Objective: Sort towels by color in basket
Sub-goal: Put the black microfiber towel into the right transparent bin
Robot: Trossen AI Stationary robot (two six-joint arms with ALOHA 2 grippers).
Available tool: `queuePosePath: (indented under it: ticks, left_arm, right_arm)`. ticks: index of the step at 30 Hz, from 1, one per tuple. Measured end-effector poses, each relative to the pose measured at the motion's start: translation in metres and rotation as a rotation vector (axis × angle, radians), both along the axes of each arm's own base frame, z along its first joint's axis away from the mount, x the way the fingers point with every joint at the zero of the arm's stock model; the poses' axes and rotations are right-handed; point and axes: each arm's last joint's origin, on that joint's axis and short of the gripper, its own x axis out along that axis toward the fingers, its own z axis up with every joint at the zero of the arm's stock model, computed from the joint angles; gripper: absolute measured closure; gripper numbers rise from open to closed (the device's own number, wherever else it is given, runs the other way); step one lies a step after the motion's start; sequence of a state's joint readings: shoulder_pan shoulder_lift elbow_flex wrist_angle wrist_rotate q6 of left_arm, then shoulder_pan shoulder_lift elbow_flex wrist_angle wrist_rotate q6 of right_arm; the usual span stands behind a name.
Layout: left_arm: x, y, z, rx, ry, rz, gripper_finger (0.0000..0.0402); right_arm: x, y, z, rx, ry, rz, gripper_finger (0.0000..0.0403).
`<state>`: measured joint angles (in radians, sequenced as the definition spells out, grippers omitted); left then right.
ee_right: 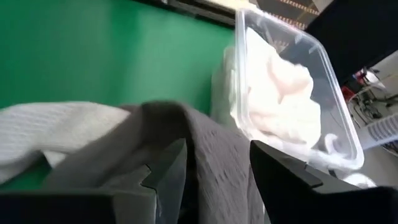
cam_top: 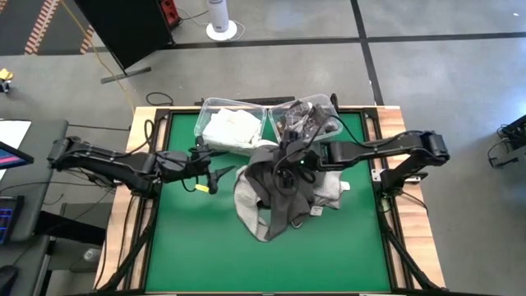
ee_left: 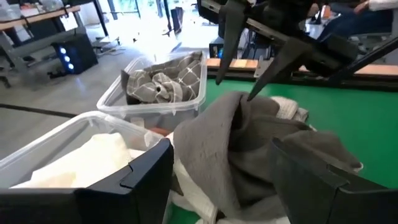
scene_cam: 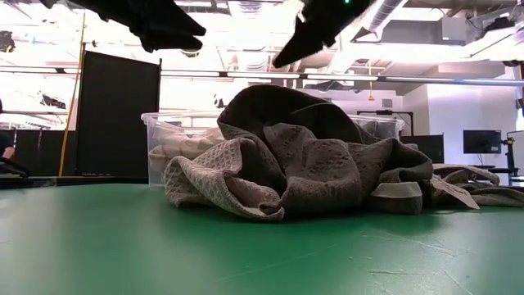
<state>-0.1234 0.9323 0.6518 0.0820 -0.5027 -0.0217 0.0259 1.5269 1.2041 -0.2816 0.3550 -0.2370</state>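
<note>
Right gripper [cam_top: 289, 158] hangs spread over the dark grey waffle-weave towel [cam_top: 283, 193] heaped mid-table before two clear plastic bins [cam_top: 267, 122]. Best pinch only its top fold, lifting clear. Left gripper [cam_top: 215, 176] waits spread beside the pile.

Two clear plastic bins are seen at the far edge of one green table [cam_top: 181, 247]: a left bin [cam_top: 215, 111] and a right bin [cam_top: 316, 107]. One heap of white towels [cam_top: 230, 129] is held in the left bin, and one checked towel [ee_left: 163, 79] is counted in the right bin. On the table, one dark grey towel [cam_top: 283, 185] is counted, along with one light grey towel [cam_top: 249, 210] and one pale towel [cam_top: 333, 187]; whether more lie folded beneath cannot be told. Two robot arms are counted, each with one gripper: the left gripper [cam_top: 220, 175] and the right gripper [cam_top: 289, 156], two fingers apiece.
</note>
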Motion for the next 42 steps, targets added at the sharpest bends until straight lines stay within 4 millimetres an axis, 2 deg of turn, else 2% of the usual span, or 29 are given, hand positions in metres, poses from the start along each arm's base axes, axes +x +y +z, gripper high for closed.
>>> queuePosePath:
  ticks: [5, 12, 18, 22, 26, 28, 33, 37, 42]
  left_arm:
    - [-0.001, 0.000, 0.000, 0.000, 0.008, 0.001, 0.0155]
    - [-0.001, 0.000, -0.001, 0.001, 0.014, 0.001, 0.0155]
    - [-0.001, 0.000, -0.002, 0.004, 0.024, 0.001, 0.0155]
    - [-0.002, 0.000, -0.003, 0.003, 0.038, 0.001, 0.0155]
    - [-0.002, 0.000, -0.005, 0.007, 0.053, 0.001, 0.0155]
    - [-0.002, 0.000, -0.005, 0.006, 0.053, 0.001, 0.0155]
    - [-0.002, 0.000, -0.006, 0.001, 0.065, 0.003, 0.0155]
    - [-0.002, 0.001, -0.005, -0.001, 0.057, 0.010, 0.0155]
    - [-0.001, 0.001, -0.003, -0.016, 0.026, 0.015, 0.0155]
  right_arm:
    - [-0.001, -0.010, -0.015, 0.026, -0.023, -0.032, 0.0191]
    - [0.000, -0.009, -0.035, 0.011, -0.035, -0.017, 0.0196]
    - [0.017, -0.005, -0.061, -0.075, 0.016, -0.007, 0.0219]
    - [0.018, -0.002, -0.058, -0.153, 0.014, -0.039, 0.0268]
    - [0.013, -0.004, -0.054, -0.173, 0.027, -0.058, 0.0360]
    - [0.007, -0.004, -0.047, -0.179, 0.033, -0.056, 0.0384]
    - [-0.010, -0.004, -0.017, -0.268, 0.042, -0.145, 0.0376]
    - [-0.029, -0.004, 0.032, -0.344, -0.026, -0.184, 0.0385]
    - [-0.057, -0.016, 0.101, -0.372, -0.209, -0.242, 0.0385]
